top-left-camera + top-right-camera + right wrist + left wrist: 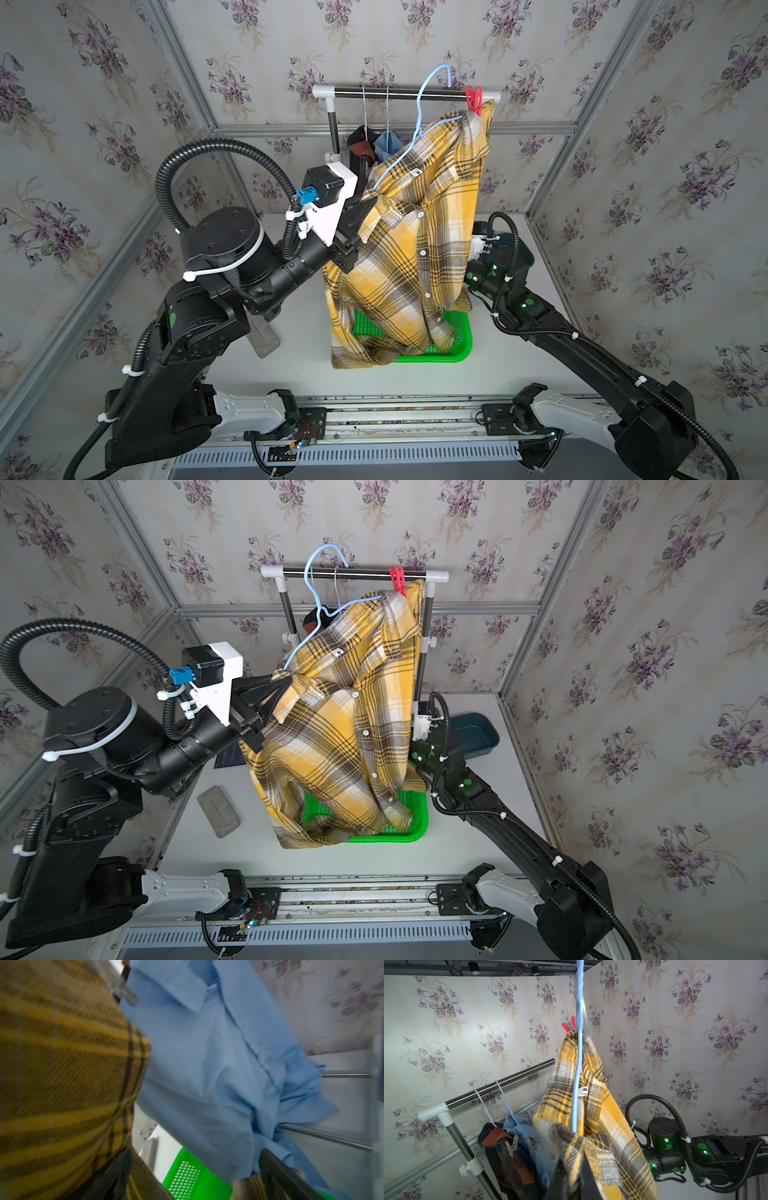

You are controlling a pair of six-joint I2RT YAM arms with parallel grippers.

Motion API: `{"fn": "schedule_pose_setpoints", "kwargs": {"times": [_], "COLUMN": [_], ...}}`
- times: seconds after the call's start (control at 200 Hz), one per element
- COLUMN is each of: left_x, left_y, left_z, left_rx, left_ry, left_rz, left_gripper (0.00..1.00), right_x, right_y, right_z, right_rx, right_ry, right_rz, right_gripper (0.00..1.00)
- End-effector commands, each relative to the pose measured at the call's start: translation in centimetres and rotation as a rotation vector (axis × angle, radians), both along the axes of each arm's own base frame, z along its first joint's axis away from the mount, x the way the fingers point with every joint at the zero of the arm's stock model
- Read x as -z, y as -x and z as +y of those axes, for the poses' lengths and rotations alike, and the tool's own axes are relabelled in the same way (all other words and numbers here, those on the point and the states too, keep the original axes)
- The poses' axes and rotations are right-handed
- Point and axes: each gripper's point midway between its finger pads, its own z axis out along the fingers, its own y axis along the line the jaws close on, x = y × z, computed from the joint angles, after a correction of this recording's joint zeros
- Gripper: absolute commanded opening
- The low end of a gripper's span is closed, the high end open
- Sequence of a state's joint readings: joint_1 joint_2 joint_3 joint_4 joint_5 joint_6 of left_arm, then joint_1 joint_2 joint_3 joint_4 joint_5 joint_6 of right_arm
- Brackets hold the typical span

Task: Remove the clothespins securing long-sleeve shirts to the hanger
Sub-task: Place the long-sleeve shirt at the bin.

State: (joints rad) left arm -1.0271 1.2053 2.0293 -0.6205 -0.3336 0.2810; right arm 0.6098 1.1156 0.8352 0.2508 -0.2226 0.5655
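The yellow-and-grey plaid shirt (415,249) is on a light blue hanger (419,112) held off the rail (395,94), its hook free in front of it. A red clothespin (473,99) pins its high shoulder. My left gripper (575,1169) is shut on the shirt's low shoulder cloth at the hanger's end. Behind it hang the light blue shirt (525,1132) and the dark plaid shirt (508,1157), with white-grey clothespins (512,1146) on them. My right gripper (195,1174) is open behind the yellow shirt, beside the blue shirt (207,1064), nothing between its fingers. It is hidden in both top views.
A green perforated basket (457,345) sits on the table under the yellow shirt's hem. A dark teal bin (478,733) stands at the back right behind the right arm. A grey block (218,810) lies at the left. The rack's post (333,124) stands behind the left wrist.
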Motion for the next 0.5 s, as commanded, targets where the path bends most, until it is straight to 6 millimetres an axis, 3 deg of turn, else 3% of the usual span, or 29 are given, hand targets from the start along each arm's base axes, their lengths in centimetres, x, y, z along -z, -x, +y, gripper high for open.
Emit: {"fn": "schedule_pose_setpoints", "kwargs": {"times": [0.0, 0.12, 0.23, 0.35, 0.495], "left_x": [-2.2, -2.1, -1.1, 1.3, 4.3], "left_y": [-0.3, 0.0, 0.0, -0.4, -0.9], "left_z": [2.1, 2.9, 2.7, 1.1, -1.7], "left_rx": [-0.092, -0.105, -0.099, -0.059, 0.008], "left_ry": [0.042, 0.035, 0.013, -0.034, -0.073], "left_rz": [-0.079, -0.089, -0.08, -0.049, 0.011], "left_gripper": [0.0, 0.0, 0.0, 0.0, 0.0], "right_x": [-1.4, -0.4, 2.0, 5.4, 9.3], "right_y": [1.4, 2.8, 2.6, 1.6, -0.4], "right_z": [2.9, 6.4, 7.1, 5.6, 1.2], "right_rx": [-0.05, -0.107, -0.101, -0.016, 0.088], "right_ry": [-0.09, -0.089, -0.079, -0.019, -0.004], "right_rz": [-0.016, 0.004, 0.051, 0.095, 0.179], "right_gripper": [0.95, 0.95, 0.95, 0.97, 0.97]}}
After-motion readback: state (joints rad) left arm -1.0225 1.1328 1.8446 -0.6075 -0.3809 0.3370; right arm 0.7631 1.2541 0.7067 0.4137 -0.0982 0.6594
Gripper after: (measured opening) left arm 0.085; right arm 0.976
